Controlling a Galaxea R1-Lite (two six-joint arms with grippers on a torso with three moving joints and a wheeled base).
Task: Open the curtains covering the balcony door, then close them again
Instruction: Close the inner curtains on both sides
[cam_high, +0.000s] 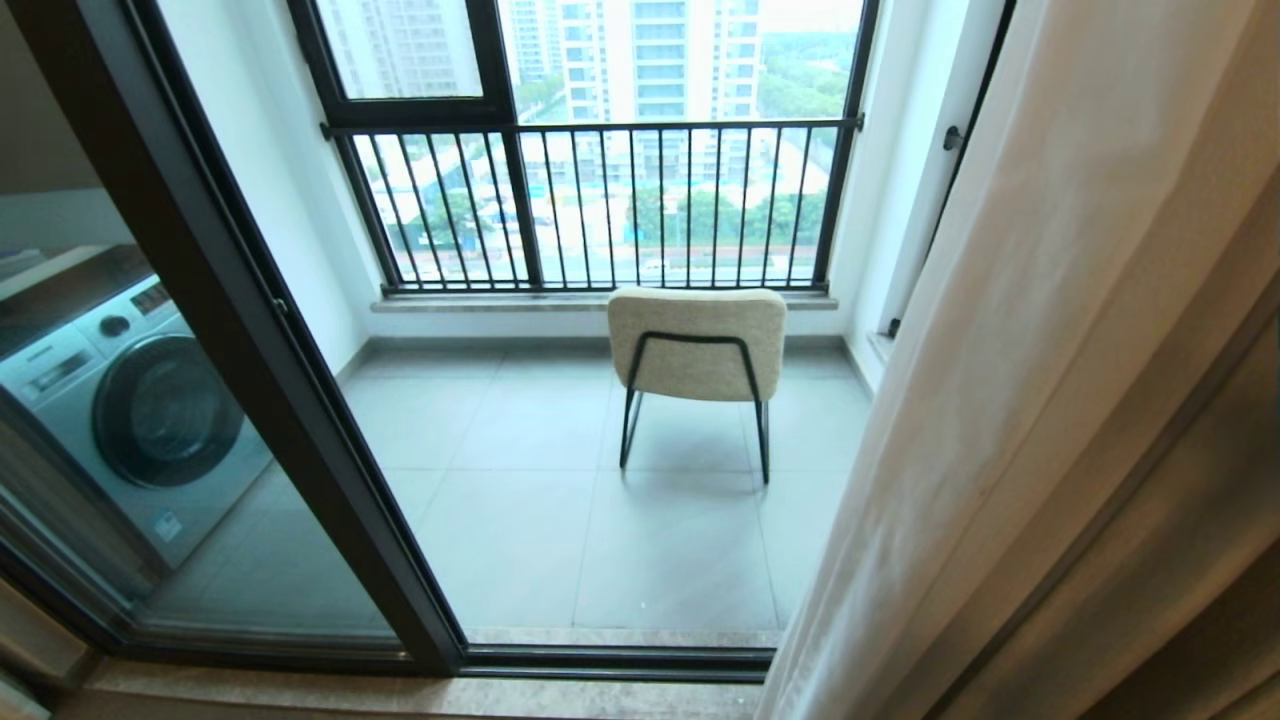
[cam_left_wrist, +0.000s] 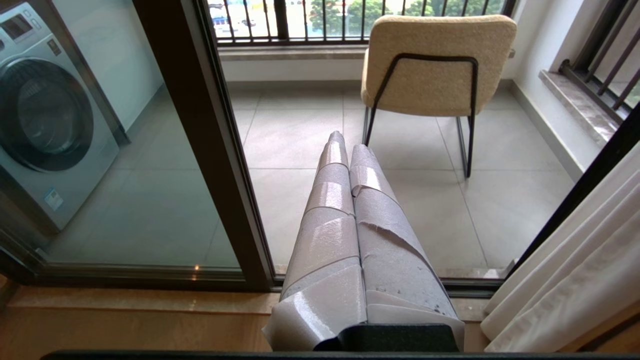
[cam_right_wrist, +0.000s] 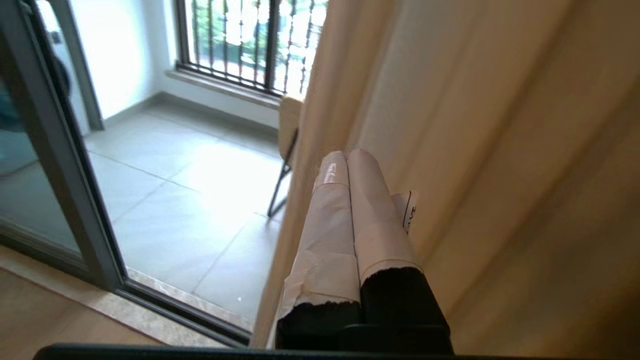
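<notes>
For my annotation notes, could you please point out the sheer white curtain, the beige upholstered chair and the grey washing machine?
sheer white curtain (cam_high: 1000, 400), head view, middle folds.
beige upholstered chair (cam_high: 697, 340), head view, backrest.
grey washing machine (cam_high: 165, 410), head view, round door.

Bright daylight enters from the barred window (cam_high: 600, 200) at 12 o'clock; the curtains (cam_right_wrist: 500, 150) look soft and blurred at 3 o'clock.
</notes>
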